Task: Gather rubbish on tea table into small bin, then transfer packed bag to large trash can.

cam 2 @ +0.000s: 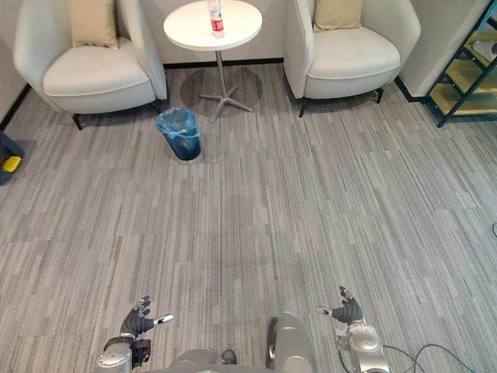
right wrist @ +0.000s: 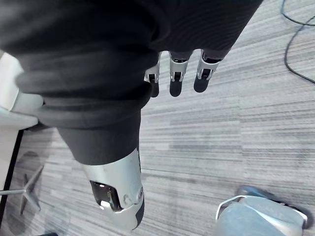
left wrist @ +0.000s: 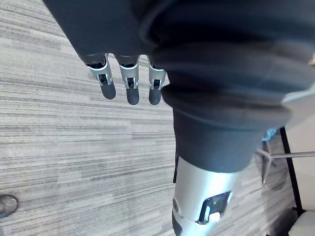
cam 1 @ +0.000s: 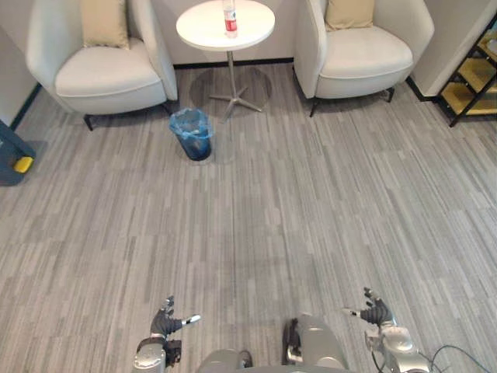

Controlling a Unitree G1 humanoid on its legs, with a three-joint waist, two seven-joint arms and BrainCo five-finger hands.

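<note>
1. Clear plastic bottle with red label [cam 1: 230, 17] stands on the far round white table [cam 1: 202, 33]; looks light, stiff, slippery, so grasp mid-body.
2. Small bin lined with blue plastic bag [cam 1: 192, 134] on floor, near-left of table; bag soft, take by rim.
3. My left hand [cam 1: 165, 320] and right hand [cam 1: 377, 312] are near, fingers released, empty.
4. Bottle top cut off; bin contents unclear.
</note>
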